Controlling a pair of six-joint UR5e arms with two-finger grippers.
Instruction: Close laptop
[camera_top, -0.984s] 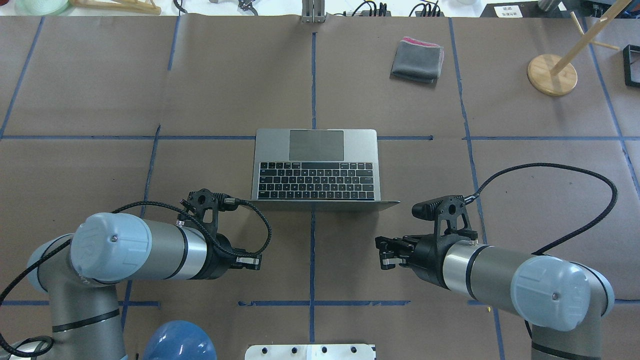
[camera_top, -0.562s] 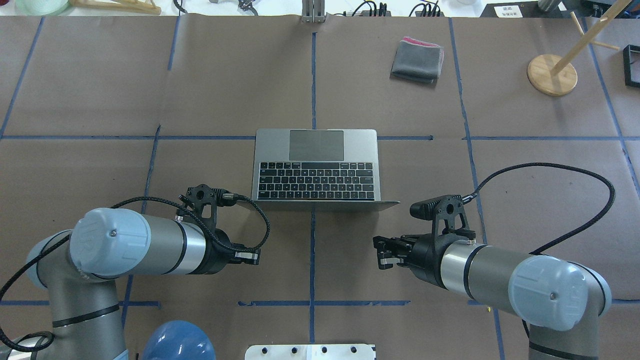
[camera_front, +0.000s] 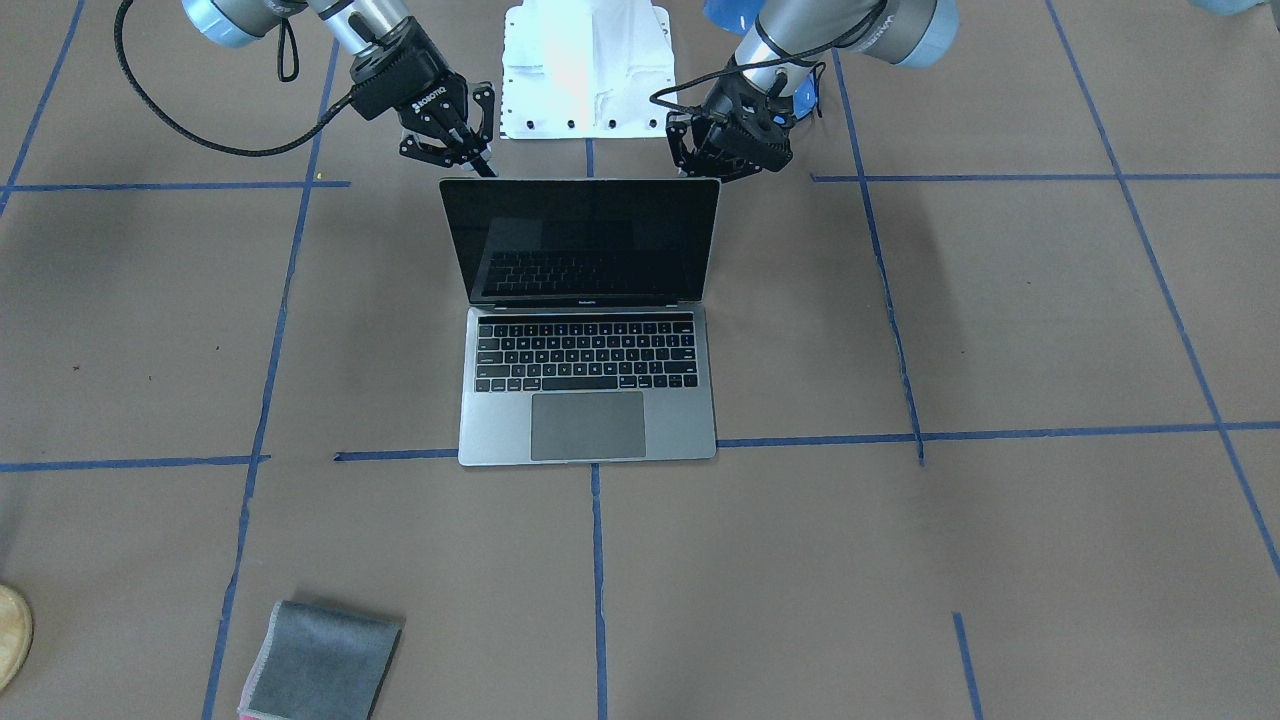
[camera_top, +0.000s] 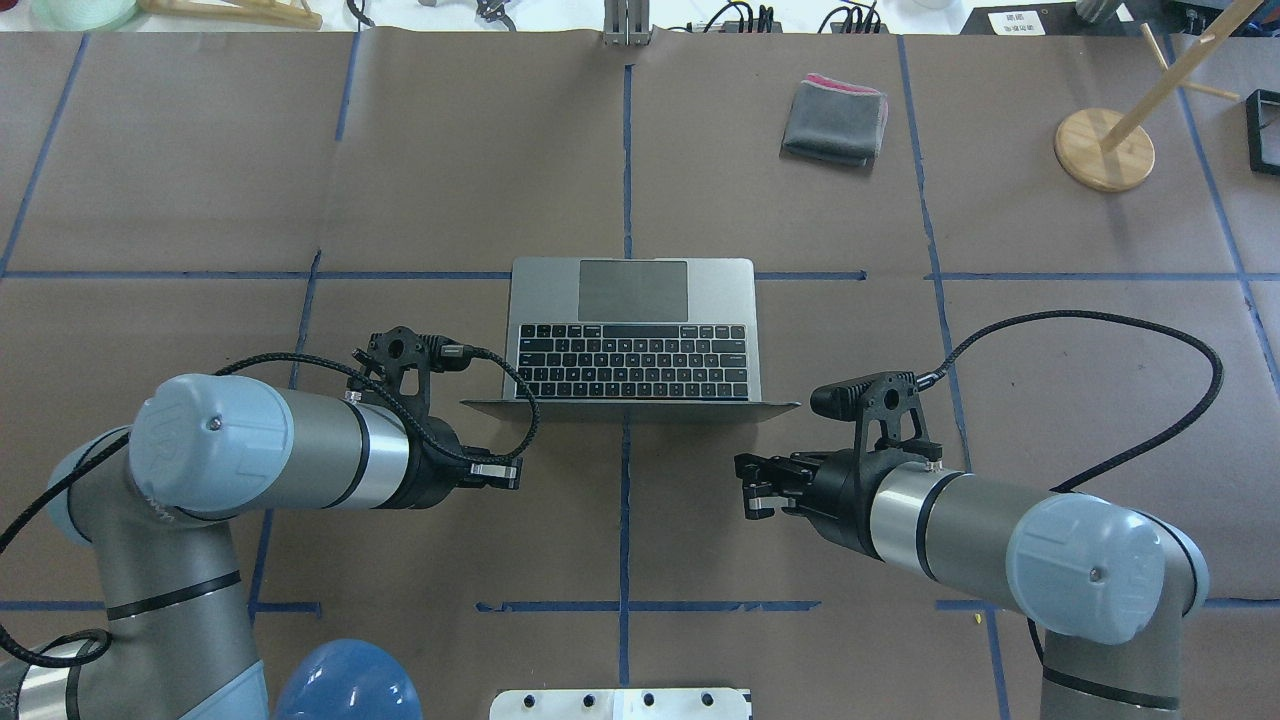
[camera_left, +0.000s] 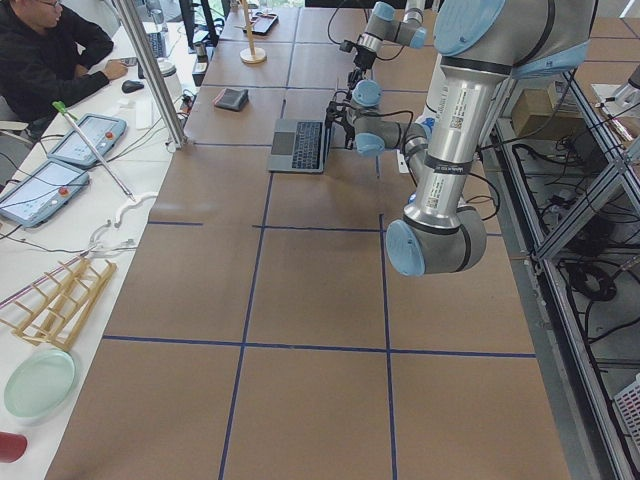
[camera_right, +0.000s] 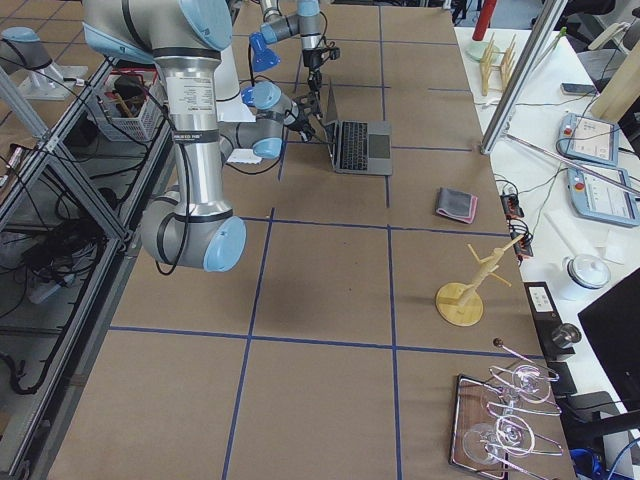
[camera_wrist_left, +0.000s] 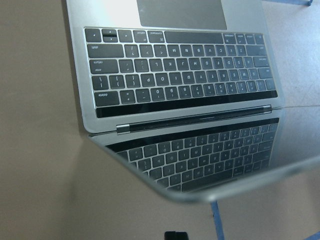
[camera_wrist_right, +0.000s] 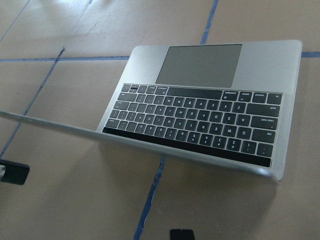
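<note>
Brown-papered table (camera_top: 200, 150), and at its centre, laptop (camera_top: 632, 340) wide open, lid up toward robot-side edge. Left gripper (camera_top: 500, 472) and right gripper (camera_top: 750, 485) close behind lid's corners, fingers shut on both.

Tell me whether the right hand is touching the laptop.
Apart. The overhead view shows bare brown paper between the right hand and the raised lid edge of the laptop; the right wrist view shows that gap too.
</note>
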